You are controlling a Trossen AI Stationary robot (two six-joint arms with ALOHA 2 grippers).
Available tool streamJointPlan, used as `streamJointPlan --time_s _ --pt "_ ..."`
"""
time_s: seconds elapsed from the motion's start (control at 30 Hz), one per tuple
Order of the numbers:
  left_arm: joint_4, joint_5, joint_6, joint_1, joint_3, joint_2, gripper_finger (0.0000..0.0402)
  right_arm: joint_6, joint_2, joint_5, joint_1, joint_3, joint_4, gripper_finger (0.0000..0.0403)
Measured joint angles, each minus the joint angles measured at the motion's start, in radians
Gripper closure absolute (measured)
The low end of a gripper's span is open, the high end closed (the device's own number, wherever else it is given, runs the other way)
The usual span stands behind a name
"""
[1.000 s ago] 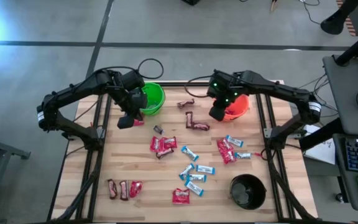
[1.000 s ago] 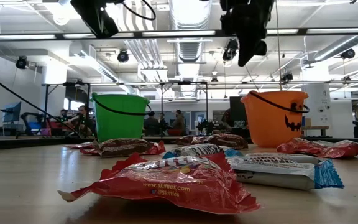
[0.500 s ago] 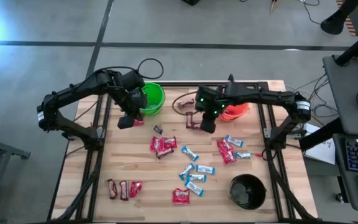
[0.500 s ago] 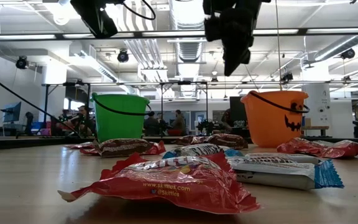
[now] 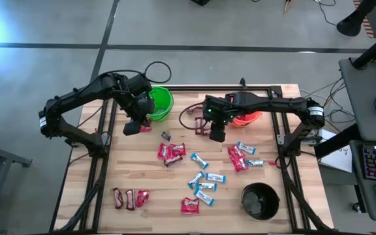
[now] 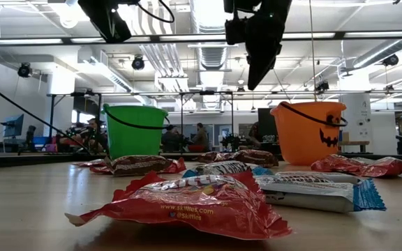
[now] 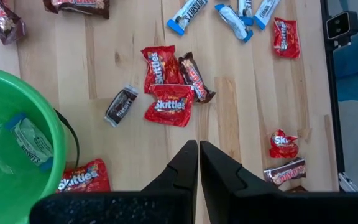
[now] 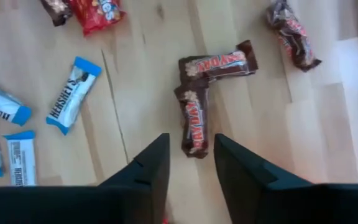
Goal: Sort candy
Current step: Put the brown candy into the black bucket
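Red packets [image 5: 171, 152], blue-and-white bars [image 5: 206, 186] and brown bars [image 8: 194, 118] dot my pale wooden tabletop [image 5: 155, 176]; buckets: green [image 5: 160, 103], orange [image 5: 247, 116], black [image 5: 260, 201].

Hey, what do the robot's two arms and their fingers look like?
Both arms are dark, jointed links with black cables looping off them. The right arm's wrist shows small green lights. The left gripper and right gripper each end in two black, wedge-shaped fingers, plain and unmarked.
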Motion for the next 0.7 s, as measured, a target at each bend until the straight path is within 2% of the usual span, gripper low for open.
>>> streamJointPlan --time_s 0.3,0.43,0.7 --pt "-0.001 -0.002 0.017 0.000 0.000 0.000 0.0401 0.000 0.081 0.012 0.001 -0.002 0.003 0.0238" --pt "-0.018 -0.002 0.018 0.000 0.000 0.000 0.0401 0.022 0.131 0.078 0.001 -0.005 0.002 0.0236" --pt "-0.061 -0.003 0.065 0.000 0.000 0.000 0.0401 0.096 0.176 0.078 0.001 -0.005 0.009 0.0243"
